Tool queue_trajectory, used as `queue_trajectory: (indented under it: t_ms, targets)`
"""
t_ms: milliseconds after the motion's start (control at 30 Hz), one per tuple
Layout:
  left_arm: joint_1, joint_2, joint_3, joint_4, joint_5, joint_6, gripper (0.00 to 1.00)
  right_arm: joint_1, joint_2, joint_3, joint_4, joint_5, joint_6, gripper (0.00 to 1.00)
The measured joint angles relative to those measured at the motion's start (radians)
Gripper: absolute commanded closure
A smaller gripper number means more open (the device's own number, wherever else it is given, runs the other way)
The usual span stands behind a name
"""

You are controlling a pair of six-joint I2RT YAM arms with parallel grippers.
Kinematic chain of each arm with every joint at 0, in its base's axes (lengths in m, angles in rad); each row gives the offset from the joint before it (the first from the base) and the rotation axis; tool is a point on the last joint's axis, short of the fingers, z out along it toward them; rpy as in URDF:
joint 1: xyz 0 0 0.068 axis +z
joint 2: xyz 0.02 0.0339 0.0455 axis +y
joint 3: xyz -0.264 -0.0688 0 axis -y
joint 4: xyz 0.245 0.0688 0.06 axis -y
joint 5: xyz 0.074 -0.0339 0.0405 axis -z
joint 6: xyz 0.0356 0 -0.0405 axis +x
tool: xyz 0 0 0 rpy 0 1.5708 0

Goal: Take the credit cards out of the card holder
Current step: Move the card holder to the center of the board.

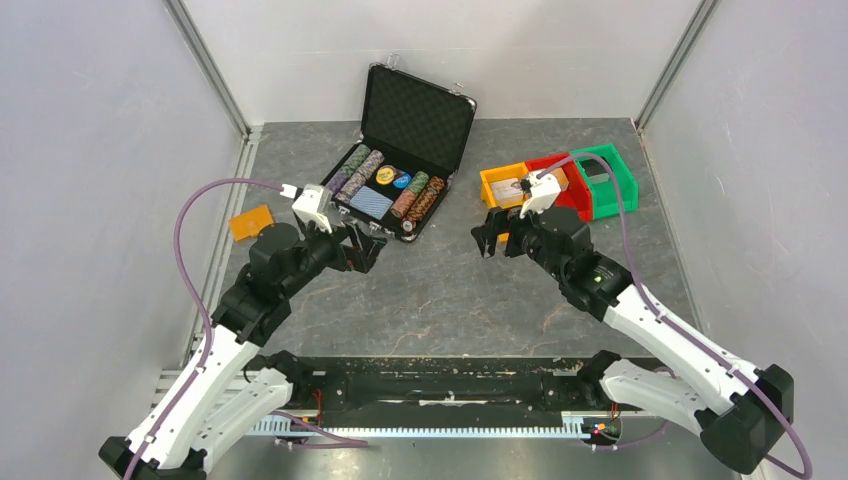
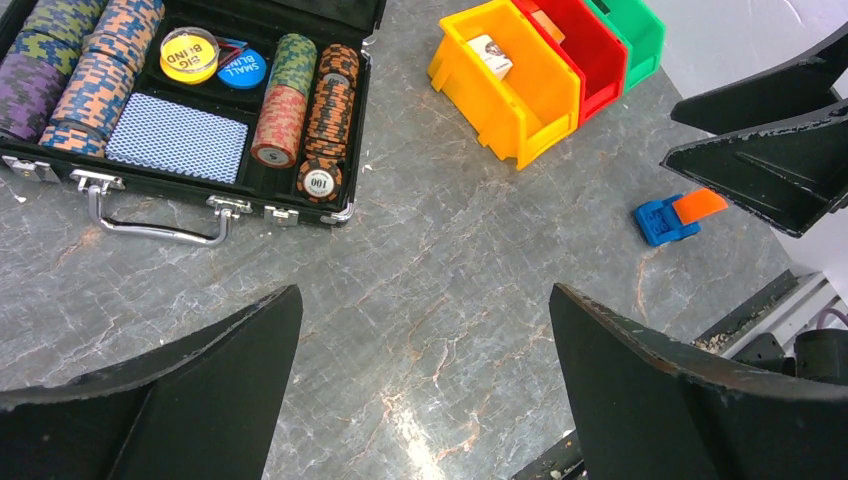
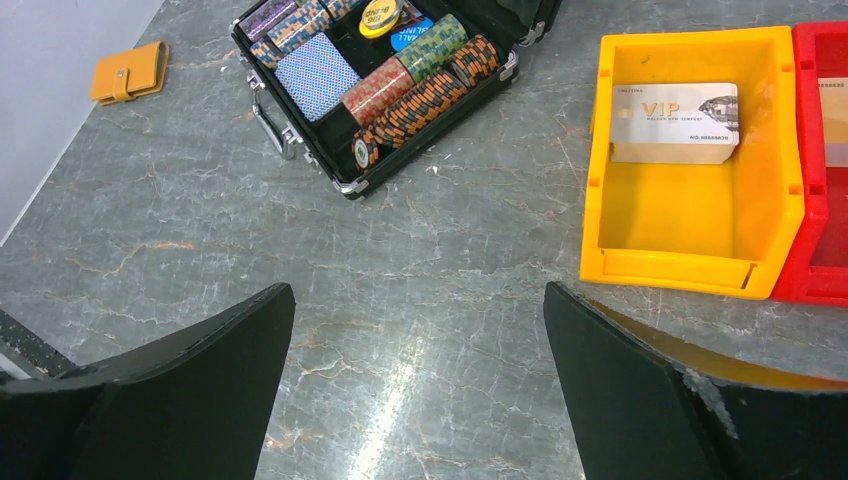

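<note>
The card holder (image 1: 251,221) is a small flat orange wallet lying at the table's far left, beside the wall. In the right wrist view the card holder (image 3: 130,71) is folded shut with its snap tab, so I cannot tell whether credit cards are inside. A pale grey-beige card (image 3: 675,120) with VIP print leans in the yellow bin (image 3: 690,265). My left gripper (image 1: 365,250) hovers open just right of the holder, near the chip case, nothing between its fingers (image 2: 230,380). My right gripper (image 1: 490,235) hangs open over bare table in front of the bins.
An open black case (image 1: 400,180) of poker chips and a blue patterned deck sits at the back middle. Yellow (image 1: 497,185), red (image 1: 575,195) and green (image 1: 615,175) bins stand in a row at the back right. A small blue and orange object (image 2: 665,218) lies under the right gripper.
</note>
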Motion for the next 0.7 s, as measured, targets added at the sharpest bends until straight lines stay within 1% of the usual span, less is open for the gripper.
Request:
queue_trajectory:
  t_ms: [233,333,433,567,633,700]
  targets:
    - [0.000,0.006,-0.002,0.000,-0.005,0.000,0.00,0.000,-0.017,-0.006,0.000,0.003,0.007,0.02]
    - [0.000,0.024,-0.002,-0.002,-0.048,0.000,0.00,0.000,-0.031,-0.016,0.001,0.010,0.007,0.02]
    - [0.000,0.074,0.011,-0.030,-0.150,-0.002,0.00,0.000,-0.047,-0.030,0.000,0.031,0.011,0.02]
    - [0.013,0.196,0.085,-0.108,-0.315,-0.012,0.02,0.000,-0.075,-0.055,0.000,0.067,0.021,0.02]
    - [0.052,0.286,0.137,-0.133,-0.385,-0.031,0.03,0.000,-0.095,-0.072,0.002,0.076,0.023,0.02]
    - [0.120,0.367,0.172,-0.140,-0.429,-0.070,0.06,-0.001,-0.116,-0.092,0.013,0.071,0.023,0.02]
